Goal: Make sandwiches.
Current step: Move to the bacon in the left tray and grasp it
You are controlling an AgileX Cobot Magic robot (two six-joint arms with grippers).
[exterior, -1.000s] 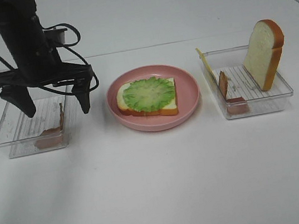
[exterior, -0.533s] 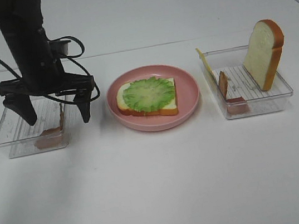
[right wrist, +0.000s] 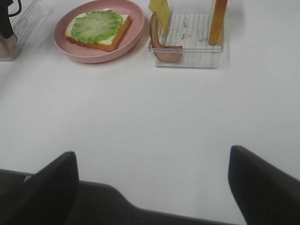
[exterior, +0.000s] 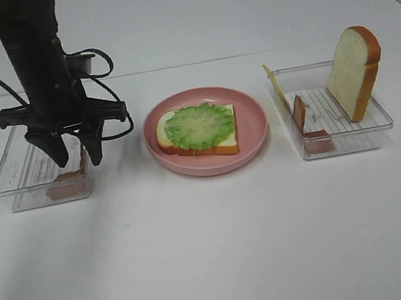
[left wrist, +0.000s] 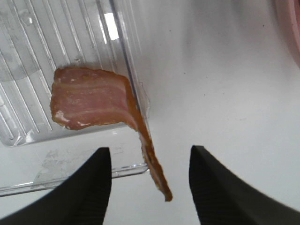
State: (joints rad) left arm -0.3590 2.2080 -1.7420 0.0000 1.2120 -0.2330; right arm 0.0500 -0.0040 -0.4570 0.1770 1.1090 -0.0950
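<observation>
**Desk:** Why did the left gripper (left wrist: 149,154) hover at the ribbed clear plastic tray (left wrist: 28,28)?

**Operator:** My fingers (left wrist: 89,187) straddled the brown bacon strip (left wrist: 89,103) draped over its wall, apart, touching nothing; that raised edge looked easiest to pinch. The sandwich (exterior: 198,131), crusted white bread (exterior: 226,146) under frilly green lettuce (exterior: 198,124), lay on the round pink plate (exterior: 253,123). My right gripper (right wrist: 152,152) hung wide open.

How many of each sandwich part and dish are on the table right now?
Bread slices: 2
Lettuce leaf: 1
Bacon strips: 2
Cheese square: 1
Clear trays: 2
Pink plate: 1
Total: 9
</observation>
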